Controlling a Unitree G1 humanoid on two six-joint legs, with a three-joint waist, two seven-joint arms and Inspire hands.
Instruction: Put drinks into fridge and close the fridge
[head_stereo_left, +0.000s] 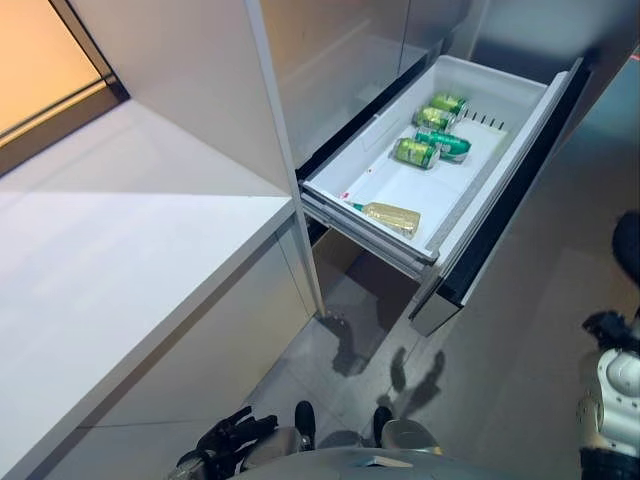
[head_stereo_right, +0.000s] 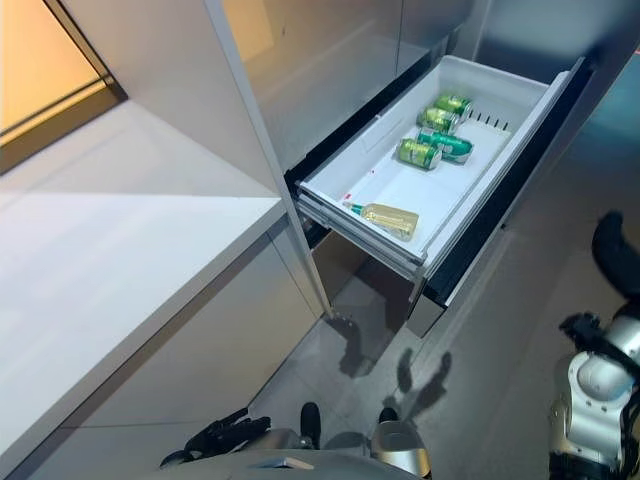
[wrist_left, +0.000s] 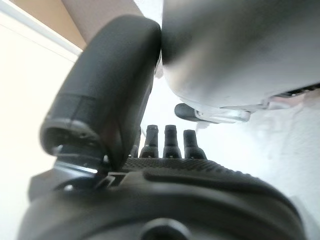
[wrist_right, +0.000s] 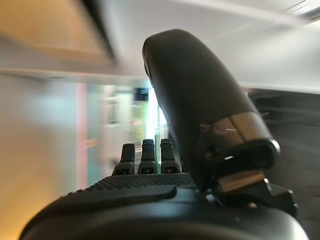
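Four green drink cans (head_stereo_left: 432, 134) and one clear plastic bottle (head_stereo_left: 385, 215) lie in the white pulled-out fridge drawer (head_stereo_left: 493, 92), beside a white counter (head_stereo_left: 110, 250) over grey floor (head_stereo_left: 520, 350). Left robot hand (head_stereo_left: 228, 437) hangs low and right robot hand (head_stereo_right: 590, 330) is raised out at the right, both well apart from the drinks, fingers straight, holding nothing.

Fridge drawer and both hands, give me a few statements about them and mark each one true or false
1. The fridge drawer stands pulled open. True.
2. Green cans lie toward the drawer's far end. True.
3. The pale bottle stands upright among the cans. False: it lies on its side near the drawer's front, apart from them.
4. The left hand holds a drink. False: it hangs low near the floor with nothing in it.
5. The right hand is pushing the drawer shut. False: it touches nothing, fingers straight.
6. The white counter sits left of the drawer. True.
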